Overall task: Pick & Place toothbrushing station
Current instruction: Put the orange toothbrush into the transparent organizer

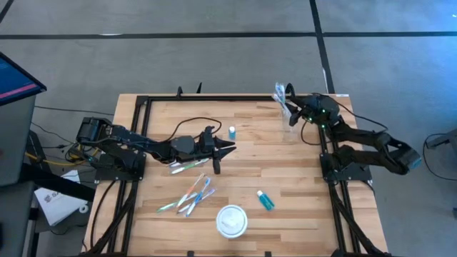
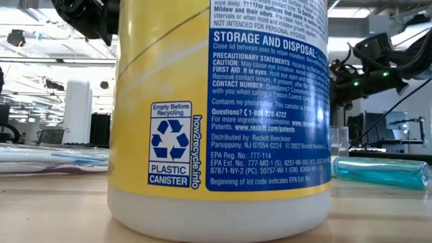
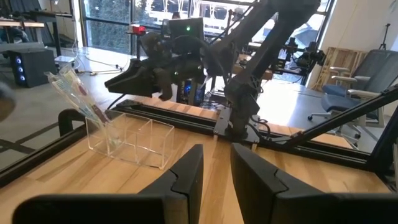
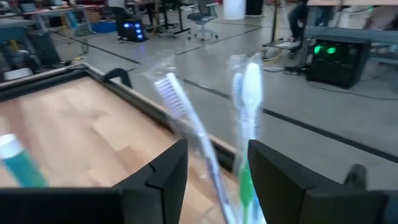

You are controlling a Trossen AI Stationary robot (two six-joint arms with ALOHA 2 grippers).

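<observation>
A clear box with compartments stands at the table's far right. Wrapped toothbrushes [image 1: 280, 93] [image 3: 78, 93] [image 4: 249, 93] lean in it with their heads up. My right gripper [image 1: 298, 108] [image 4: 214, 171] is open and hovers just beyond them, its fingers level and touching nothing. My left gripper [image 1: 220, 148] [image 3: 216, 177] is at mid-table, pointing level toward the box. It is open by a narrow gap, with nothing between its fingers. Several more toothbrushes [image 1: 189, 194] lie flat near the front left, and others lie under the left arm.
A small blue-and-white tube [image 1: 232, 132] stands at mid-table. A teal tube [image 1: 265, 200] [image 2: 378, 172] lies toward the front right. A round white top [image 1: 232, 220] sits near the front edge. A yellow canister [image 2: 216, 115] fills the low view. A black frame [image 1: 214, 100] borders the table.
</observation>
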